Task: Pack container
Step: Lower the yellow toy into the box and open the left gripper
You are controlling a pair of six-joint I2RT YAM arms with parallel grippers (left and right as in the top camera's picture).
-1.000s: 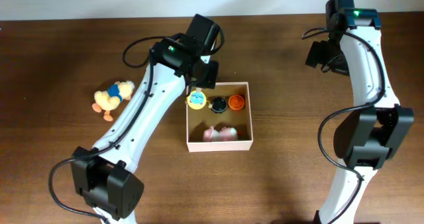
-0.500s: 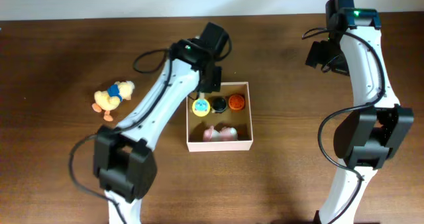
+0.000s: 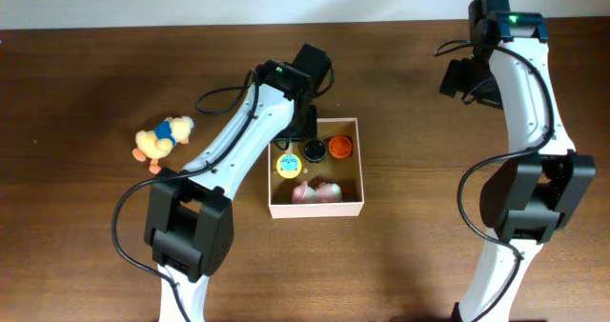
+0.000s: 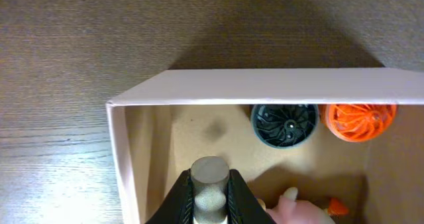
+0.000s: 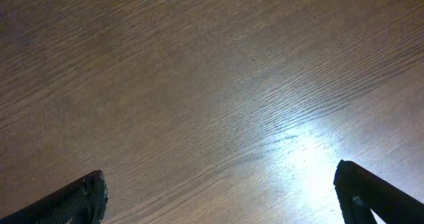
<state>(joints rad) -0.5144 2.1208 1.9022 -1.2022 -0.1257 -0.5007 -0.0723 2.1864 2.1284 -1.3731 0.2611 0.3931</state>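
Note:
The container [image 3: 315,210] is a square white box with a tan inside, at mid-table. It also shows in the left wrist view [image 4: 265,95]. Inside lie a black ribbed disc [image 3: 314,151] [image 4: 283,123], an orange ribbed disc [image 3: 340,148] [image 4: 358,120] and a pink toy [image 3: 317,191] [image 4: 298,207]. My left gripper [image 4: 210,197] is shut on the grey stem of a yellow-and-blue round toy [image 3: 288,164], held inside the box's left part. My right gripper [image 5: 225,197] is open and empty over bare table at the far right [image 3: 467,79].
A yellow plush duck with a blue top [image 3: 162,139] lies on the brown wooden table left of the box. A pale wall edge runs along the table's far side.
My left gripper has carried the yellow-and-blue toy from the box's far left corner down into its left middle. The left arm has swung closer to the box. The right arm has not moved.

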